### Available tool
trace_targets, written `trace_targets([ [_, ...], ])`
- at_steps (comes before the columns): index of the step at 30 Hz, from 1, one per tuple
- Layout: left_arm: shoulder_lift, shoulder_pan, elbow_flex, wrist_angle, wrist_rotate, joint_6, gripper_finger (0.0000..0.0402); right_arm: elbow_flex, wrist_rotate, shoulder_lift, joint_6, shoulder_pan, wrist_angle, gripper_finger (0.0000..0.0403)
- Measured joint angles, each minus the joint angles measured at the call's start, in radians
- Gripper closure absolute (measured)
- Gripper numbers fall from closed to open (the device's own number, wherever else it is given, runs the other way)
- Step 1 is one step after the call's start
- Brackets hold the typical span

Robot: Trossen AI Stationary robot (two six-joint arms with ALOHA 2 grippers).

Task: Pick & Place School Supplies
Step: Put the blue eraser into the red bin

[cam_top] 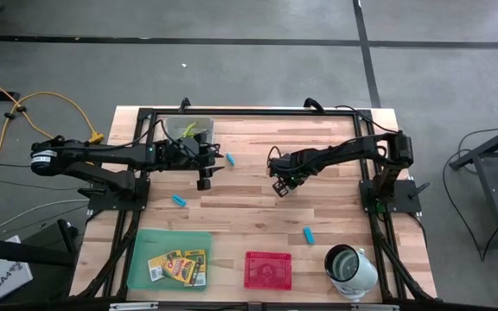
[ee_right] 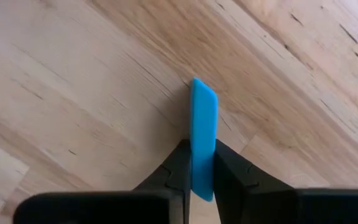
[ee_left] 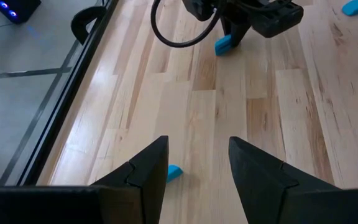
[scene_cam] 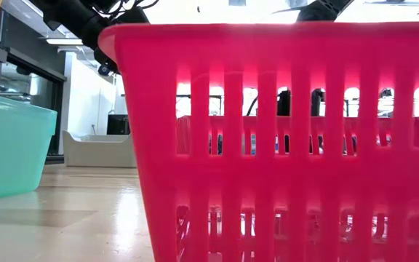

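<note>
While my right gripper (ee_right: pixel 202 177) pinches a blue piece (ee_right: pixel 203 134) over the pale wood table (cam_top: pixel 335 216), my left gripper (ee_left: pixel 197 163) stands part open; grey floor (cam_top: pixel 258 69) surrounds.

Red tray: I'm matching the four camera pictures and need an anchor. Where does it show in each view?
High view: red tray at the picture's bottom edge, centre.
Low view: red tray up close, filling most of the picture.
Left wrist view: not in it.
Right wrist view: not in it; only the right claw shut on a blue piece.
Shared landmark: green tray, left of it in the high and low views.
</note>
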Motion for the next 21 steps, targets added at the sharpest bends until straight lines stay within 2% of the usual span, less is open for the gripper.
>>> trace_targets([
  [7, 0.0, 0.0, 0.0, 0.0, 0.0, 0.0, 0.024, 0.049, 0.001, -0.007, -0.098, 0.0, -0.046, 0.0375],
  [14, 0.0, 0.0, 0.0, 0.0, 0.0, -0.002, 0.024, 0.17, -0.001, -0.04, -0.189, 0.034, -0.137, 0.0375],
  [21, 0.0, 0.0, 0.0, 0.0, 0.0, -0.016, 0.024, 0.225, -0.106, -0.082, -0.193, 0.146, -0.136, 0.0375],
])
